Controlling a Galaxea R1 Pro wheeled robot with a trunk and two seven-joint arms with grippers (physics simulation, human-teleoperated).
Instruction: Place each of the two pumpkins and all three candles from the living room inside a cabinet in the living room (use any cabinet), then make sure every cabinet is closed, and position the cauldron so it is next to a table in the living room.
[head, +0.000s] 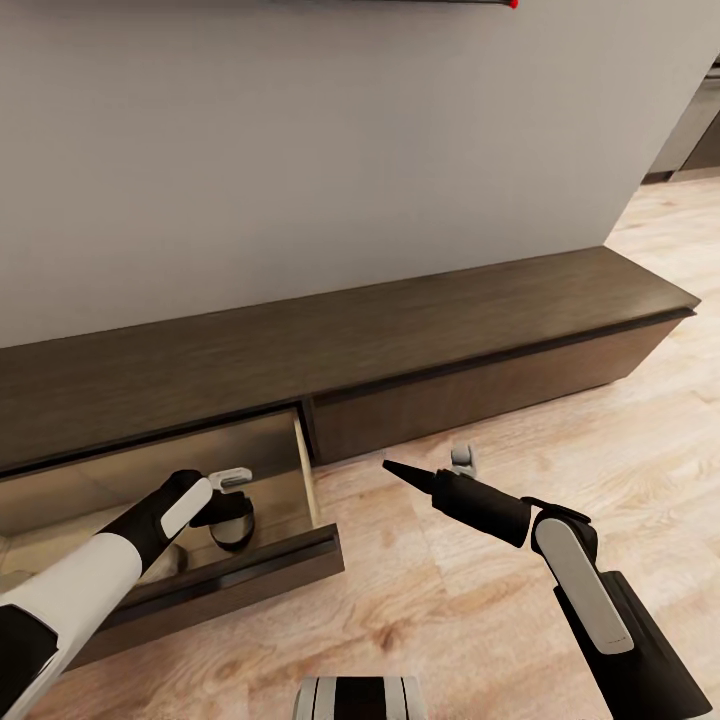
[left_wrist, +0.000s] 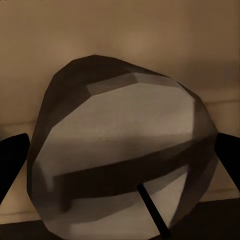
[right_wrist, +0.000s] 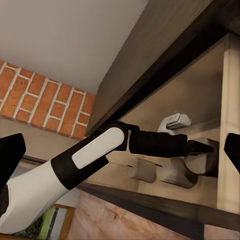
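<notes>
The long dark-brown cabinet (head: 450, 330) runs along the wall, and its left drawer (head: 250, 575) is pulled out, showing a tan interior. My left gripper (head: 232, 500) reaches down into that drawer, shut on a grey-brown candle (left_wrist: 120, 130) with a black finger touching each side of it. The held candle (right_wrist: 206, 161) hangs beside two more candles (right_wrist: 172, 172) lying on the drawer floor. My right gripper (head: 425, 462) hovers open over the floor in front of the cabinet, right of the open drawer, holding nothing. Pumpkins, cauldron and table are out of view.
The neighbouring drawer front (head: 480, 395) is closed. Light wood floor (head: 480, 620) spreads in front of the cabinet. A plain grey wall (head: 350, 150) rises behind it. A red brick wall (right_wrist: 45, 100) appears in the right wrist view. My base (head: 360, 697) sits at the bottom edge.
</notes>
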